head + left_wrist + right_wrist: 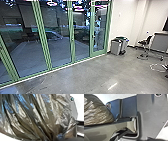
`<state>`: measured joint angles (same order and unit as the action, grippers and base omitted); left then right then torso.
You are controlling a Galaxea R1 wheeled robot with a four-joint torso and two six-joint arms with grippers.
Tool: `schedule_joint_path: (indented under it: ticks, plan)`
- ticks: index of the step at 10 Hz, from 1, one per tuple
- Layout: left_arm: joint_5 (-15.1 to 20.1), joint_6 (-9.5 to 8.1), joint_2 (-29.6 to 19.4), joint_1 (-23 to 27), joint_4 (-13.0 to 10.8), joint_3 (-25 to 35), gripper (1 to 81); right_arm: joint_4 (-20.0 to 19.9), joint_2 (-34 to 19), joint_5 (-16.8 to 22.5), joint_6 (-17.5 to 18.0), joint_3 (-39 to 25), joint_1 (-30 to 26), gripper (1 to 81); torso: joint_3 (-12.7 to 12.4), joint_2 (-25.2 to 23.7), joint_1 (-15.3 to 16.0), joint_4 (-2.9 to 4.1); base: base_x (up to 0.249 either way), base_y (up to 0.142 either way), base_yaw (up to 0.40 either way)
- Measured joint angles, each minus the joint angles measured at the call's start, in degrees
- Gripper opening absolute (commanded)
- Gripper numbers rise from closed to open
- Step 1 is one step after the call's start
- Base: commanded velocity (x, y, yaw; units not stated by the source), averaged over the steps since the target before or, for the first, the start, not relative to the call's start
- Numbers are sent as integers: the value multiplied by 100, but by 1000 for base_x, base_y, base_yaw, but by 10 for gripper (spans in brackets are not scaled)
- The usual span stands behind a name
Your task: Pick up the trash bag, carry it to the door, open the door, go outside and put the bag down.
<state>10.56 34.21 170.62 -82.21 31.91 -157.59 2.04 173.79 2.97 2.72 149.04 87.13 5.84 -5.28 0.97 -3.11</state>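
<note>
facing the wall of glass panels [58, 45] in green frames, you had the door [98, 53] at its right-hand end in the head view, and it appeared closed. a pale upright shape [96, 33] was visible at that glass; whether it was a person or a reflection could not be determined. paving [37, 53] was visible through the panels. the trash bag [37, 117], dark, translucent and creased, was close to your left wrist camera, its folds drawn together at one end. your right wrist view registered its rounded side near the robot's own bar. the state of your left gripper could not be told, nor could that of your right gripper. to the right of the door, two bins [115, 47] were positioned side by side near the white wall [125, 23]. farther right, a dark chair [145, 42] stood beside a grey desk [160, 43]; a white cable [157, 67] lay on the smooth floor [82, 77].
</note>
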Motion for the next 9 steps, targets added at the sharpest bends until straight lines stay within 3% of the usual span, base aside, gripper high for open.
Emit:
schedule_joint_path:
  ticks: [9]
  plan:
    - [0,0,0,-4,0,0,10,9,0,0,0,10,0,811,0,0,0,0,153,-69,0]
